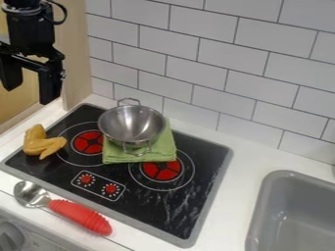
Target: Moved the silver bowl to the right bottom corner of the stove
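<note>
The silver bowl (132,123), a metal one with two loop handles, rests on a folded green cloth (155,148) toward the back middle of the black stove (171,206). High at the upper left hangs my gripper (29,86), its two fingers spread apart with nothing between them. It is well above and to the left of the bowl, not touching it. The stove's right bottom corner is at the lower middle of the view.
A yellow chicken wing toy (43,142) lies at the stove's left edge. A spoon with a red handle (81,215) lies along the front edge. A grey sink (263,215) is at the lower right. White tiles (203,59) rise behind the counter.
</note>
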`<act>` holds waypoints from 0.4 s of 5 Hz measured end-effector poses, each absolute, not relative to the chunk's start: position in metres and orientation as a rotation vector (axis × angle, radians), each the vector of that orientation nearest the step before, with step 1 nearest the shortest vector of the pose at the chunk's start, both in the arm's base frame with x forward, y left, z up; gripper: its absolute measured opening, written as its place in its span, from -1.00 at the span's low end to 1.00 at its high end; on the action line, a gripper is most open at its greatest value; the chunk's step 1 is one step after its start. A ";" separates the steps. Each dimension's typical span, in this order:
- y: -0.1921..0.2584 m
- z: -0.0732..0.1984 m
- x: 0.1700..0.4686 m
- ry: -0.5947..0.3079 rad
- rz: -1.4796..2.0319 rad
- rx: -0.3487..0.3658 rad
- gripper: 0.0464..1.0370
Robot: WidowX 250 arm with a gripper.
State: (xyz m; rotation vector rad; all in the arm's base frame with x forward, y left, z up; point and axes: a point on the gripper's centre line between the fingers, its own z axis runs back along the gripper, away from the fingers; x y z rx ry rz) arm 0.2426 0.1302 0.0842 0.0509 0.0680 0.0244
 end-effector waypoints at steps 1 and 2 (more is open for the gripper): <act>0.122 0.069 0.231 0.126 0.036 0.017 0.92; 0.107 0.070 0.234 0.137 0.203 -0.014 0.92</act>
